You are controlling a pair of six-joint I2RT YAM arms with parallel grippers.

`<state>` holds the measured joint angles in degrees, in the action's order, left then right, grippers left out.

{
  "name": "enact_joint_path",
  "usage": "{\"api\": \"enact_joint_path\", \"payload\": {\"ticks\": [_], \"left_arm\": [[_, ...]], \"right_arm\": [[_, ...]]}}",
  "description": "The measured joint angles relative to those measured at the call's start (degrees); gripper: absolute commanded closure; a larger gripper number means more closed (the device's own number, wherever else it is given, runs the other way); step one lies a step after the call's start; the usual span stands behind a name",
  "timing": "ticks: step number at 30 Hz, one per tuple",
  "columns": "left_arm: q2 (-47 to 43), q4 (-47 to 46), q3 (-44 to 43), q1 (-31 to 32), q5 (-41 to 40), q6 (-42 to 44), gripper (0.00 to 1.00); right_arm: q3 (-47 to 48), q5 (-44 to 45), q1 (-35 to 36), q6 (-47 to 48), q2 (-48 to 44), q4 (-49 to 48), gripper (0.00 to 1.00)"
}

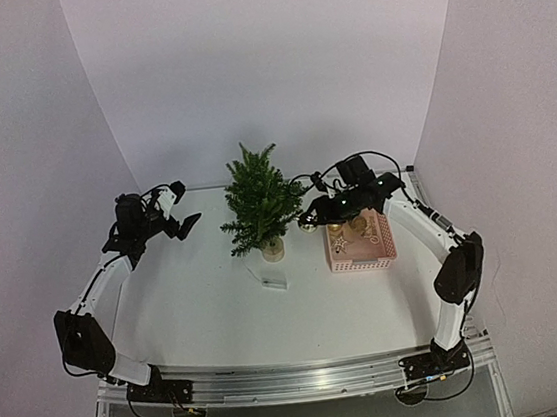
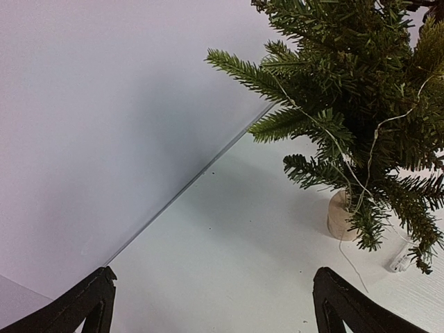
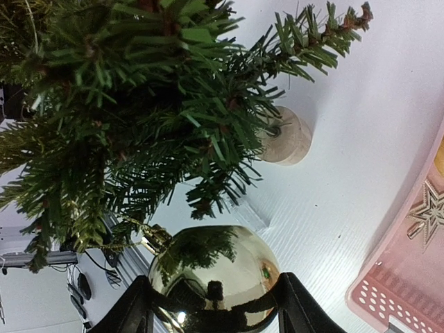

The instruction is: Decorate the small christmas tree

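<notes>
From above, the small christmas tree [image 1: 260, 206] is standing upright near the middle of the white table [image 1: 209, 307], between my two arms, bushy and dark green. My left pincer [image 1: 186, 207] is hanging to its left, apart from it, with the jaws spread wide. My right pincer [image 1: 308, 221] is reaching in at the tree's right side, just beside the lower branches. A pink basket [image 1: 361, 244], rectangular with perforated walls, is sitting to the right of the tree.

From the left wrist, my two black fingertips are showing wide apart at the bottom edge with only bare, matte table between them. The tree's stiff needle branches are filling the upper right. A thin pale wire [image 2: 361, 173] is trailing down through them past the rounded, pale pot base [image 2: 341, 218].

From the right wrist, I am gripping a gold ball [image 3: 215, 270], smooth and mirror-bright, between my black fingers, one on each side. Its gold cord [image 3: 118, 243] is lying up against the lowest needles. A glittery star [image 3: 424, 211] is lying in the basket at the right edge.
</notes>
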<state>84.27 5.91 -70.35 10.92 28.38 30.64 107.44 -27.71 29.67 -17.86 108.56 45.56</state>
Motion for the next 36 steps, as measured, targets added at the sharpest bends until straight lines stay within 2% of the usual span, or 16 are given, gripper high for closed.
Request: {"api": "enact_joint_path", "payload": {"ticks": [13,16,20,36], "left_arm": [[0.0,0.0,0.0,0.0,0.0,0.6,0.01],[0.0,0.0,0.0,0.0,0.0,0.8,0.01],[0.0,0.0,0.0,0.0,0.0,0.8,0.01],[0.0,0.0,0.0,0.0,0.0,0.9,0.01]], "right_arm": [[0.1,-0.4,0.0,0.2,2.3,0.0,0.64],[0.4,-0.4,0.0,0.3,2.5,0.0,0.69],[1.0,-0.4,0.0,0.3,2.6,0.0,0.56],[1.7,-0.4,0.0,0.5,3.1,0.0,0.38]]}}
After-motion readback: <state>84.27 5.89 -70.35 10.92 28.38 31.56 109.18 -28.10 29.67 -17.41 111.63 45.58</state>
